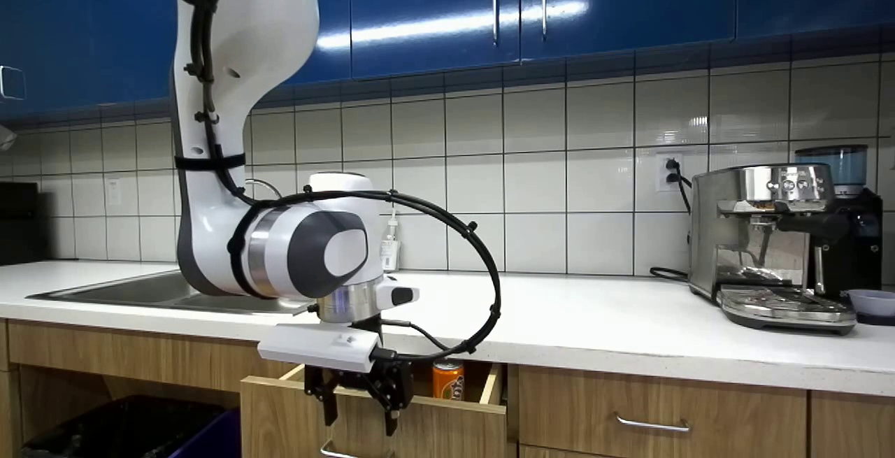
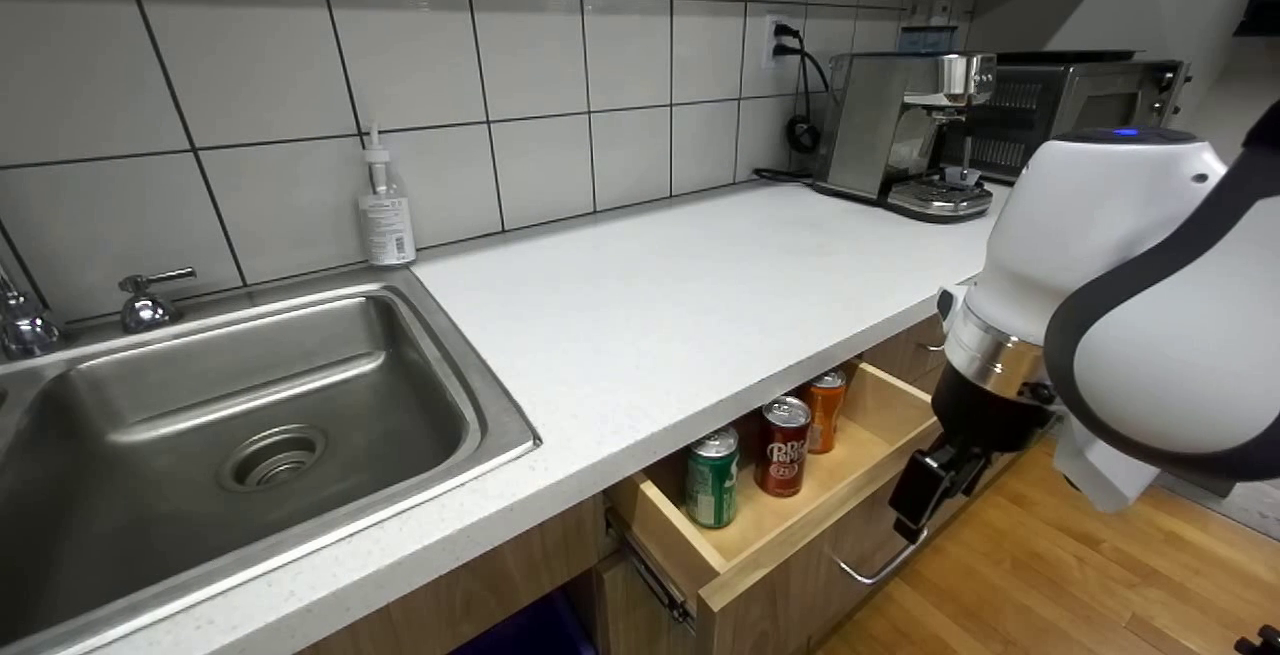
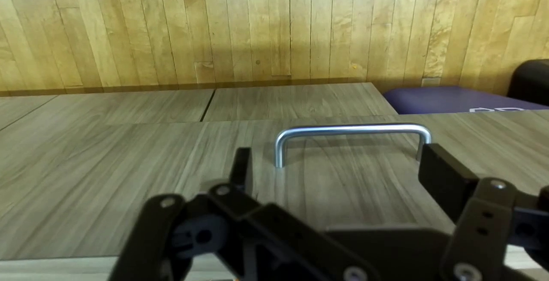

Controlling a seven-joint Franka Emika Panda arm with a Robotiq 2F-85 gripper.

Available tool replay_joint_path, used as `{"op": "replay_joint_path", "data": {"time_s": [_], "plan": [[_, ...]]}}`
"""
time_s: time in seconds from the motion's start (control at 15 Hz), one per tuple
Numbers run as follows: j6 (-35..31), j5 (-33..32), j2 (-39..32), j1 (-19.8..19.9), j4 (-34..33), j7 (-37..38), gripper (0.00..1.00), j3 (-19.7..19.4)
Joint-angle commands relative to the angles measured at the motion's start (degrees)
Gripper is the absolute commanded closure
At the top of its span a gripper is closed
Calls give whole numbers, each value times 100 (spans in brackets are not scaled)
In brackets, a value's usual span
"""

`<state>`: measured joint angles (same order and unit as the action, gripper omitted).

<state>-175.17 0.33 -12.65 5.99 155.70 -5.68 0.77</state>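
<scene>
The shiny handle point(image 3: 351, 129) is on the front of a wooden drawer point(image 1: 447, 435), and the drawer sticks out from under the counter point(image 2: 700, 295). The hand point(image 3: 339, 165) is in front of the drawer, close to the handle. Its fingers point(image 3: 446, 178) are wide apart; I cannot tell if they touch the handle. Inside the drawer, a green can point(image 2: 712, 483), a dark red can point(image 2: 782, 447) and an orange can point(image 2: 826, 413) stand up. A metal sink point(image 2: 505, 425) is set into the counter, with a soap bottle point(image 2: 388, 225) by its back corner. A coffee machine point(image 2: 870, 130) sits farther along.
</scene>
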Motion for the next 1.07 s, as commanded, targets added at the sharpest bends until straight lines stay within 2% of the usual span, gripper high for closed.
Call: {"op": "replay_joint_path", "data": {"time_s": [0.0, 1.0], "plan": [[-31, 70, -303, 183, -342, -211, 0, 196], [172, 47, -1002, 494, -1333, -322, 0, 378]]}}
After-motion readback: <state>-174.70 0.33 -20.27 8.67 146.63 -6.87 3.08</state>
